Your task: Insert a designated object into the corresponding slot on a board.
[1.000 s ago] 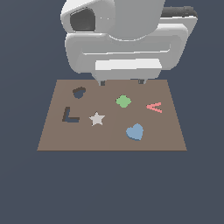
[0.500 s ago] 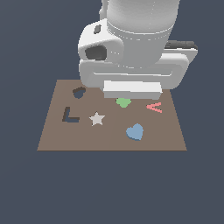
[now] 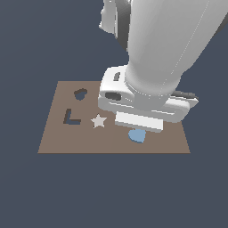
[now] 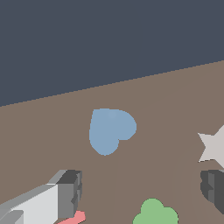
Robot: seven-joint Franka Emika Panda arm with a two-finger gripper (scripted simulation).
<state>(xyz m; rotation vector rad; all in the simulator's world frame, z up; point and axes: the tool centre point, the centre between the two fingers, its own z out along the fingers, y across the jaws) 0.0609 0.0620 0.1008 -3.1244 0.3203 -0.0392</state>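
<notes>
The light-blue heart lies flat on the brown board. In the exterior view only the lower part of the heart shows beneath the arm's white hand, which hangs just over it. My gripper is open, its two dark fingertips spread wide with nothing held between them. The heart lies a little way beyond the fingertips. The dark heart-shaped slot sits far off at the board's back corner on the exterior view's left.
A dark L-shaped cutout lies in front of the slot, and a white star lies between the slot and the hand. In the wrist view a green clover piece, a pink piece and the star lie close to the fingers.
The arm has come down and forward toward the board's near edge. It now hides the green and pink pieces in the exterior view and covers the top of the blue heart.
</notes>
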